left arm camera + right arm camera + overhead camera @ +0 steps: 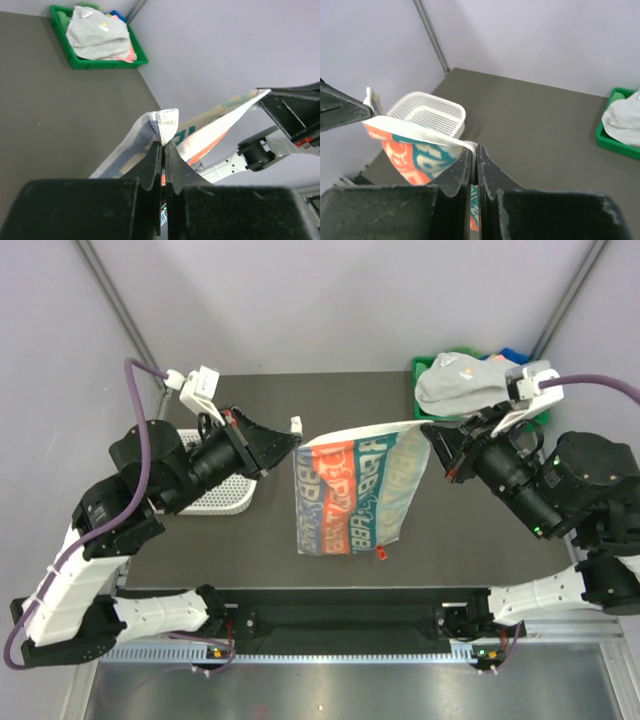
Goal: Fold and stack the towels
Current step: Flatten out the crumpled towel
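A white towel with orange and teal letters (352,490) hangs spread between both grippers above the middle of the table. My left gripper (297,439) is shut on its upper left corner (167,122). My right gripper (430,432) is shut on its upper right corner (465,146). The towel's lower edge hangs near the table. A grey-white towel (462,380) lies heaped on other cloths in the green tray (424,368) at the back right, also in the left wrist view (97,35); pink and blue cloth shows under it.
A white perforated basket (218,492) stands at the left, behind my left arm, and shows empty in the right wrist view (432,114). The dark table (330,400) ends at a grey wall behind.
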Tool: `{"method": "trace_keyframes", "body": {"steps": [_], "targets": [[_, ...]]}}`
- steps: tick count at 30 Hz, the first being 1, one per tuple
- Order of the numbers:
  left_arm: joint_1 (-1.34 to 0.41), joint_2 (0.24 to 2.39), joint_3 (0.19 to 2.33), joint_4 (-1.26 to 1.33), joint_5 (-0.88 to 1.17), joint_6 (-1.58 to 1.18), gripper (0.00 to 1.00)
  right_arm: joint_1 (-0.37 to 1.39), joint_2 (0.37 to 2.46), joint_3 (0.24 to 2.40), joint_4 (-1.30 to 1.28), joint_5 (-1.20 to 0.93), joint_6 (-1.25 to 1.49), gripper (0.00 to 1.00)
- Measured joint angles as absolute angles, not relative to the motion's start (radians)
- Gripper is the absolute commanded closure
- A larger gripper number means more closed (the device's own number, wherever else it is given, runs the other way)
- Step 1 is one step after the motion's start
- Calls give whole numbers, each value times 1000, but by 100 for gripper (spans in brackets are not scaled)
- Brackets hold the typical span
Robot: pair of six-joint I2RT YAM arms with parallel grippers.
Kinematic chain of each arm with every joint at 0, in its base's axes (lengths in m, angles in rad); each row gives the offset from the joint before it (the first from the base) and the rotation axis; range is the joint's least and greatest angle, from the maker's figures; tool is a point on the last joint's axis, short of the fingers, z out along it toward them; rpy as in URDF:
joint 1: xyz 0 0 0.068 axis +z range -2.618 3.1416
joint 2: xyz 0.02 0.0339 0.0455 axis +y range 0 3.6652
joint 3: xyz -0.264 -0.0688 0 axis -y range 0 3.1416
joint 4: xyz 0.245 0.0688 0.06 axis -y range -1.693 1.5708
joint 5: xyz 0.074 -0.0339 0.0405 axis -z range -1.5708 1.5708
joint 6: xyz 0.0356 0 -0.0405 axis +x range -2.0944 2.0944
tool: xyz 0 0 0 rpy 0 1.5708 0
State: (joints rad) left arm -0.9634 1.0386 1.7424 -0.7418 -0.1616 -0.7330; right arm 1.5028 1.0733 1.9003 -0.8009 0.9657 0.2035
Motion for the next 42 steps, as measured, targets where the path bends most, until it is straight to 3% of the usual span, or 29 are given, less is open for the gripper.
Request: {"method": "trace_keyframes", "body": {"steps": [7, 13, 19, 30, 42], "targets": [[-964, 996, 1570, -704, -323, -763, 100, 1441, 1032, 1720, -741, 962, 157, 100], [-964, 1085, 1546, -627, -428, -751, 100, 1058, 1072, 1689, -729, 698, 158, 100], [-936, 1160, 1509, -620, -490, -712, 100, 865, 1136, 1590, -676, 507, 173, 100], [-609, 1298, 1404, -442, -267, -676, 100, 627, 1288, 1524, -545, 243, 184, 100], [-426, 1719, 1530, -224, -87, -616, 100, 423, 1654, 1626, -351, 60, 178, 100]]}}
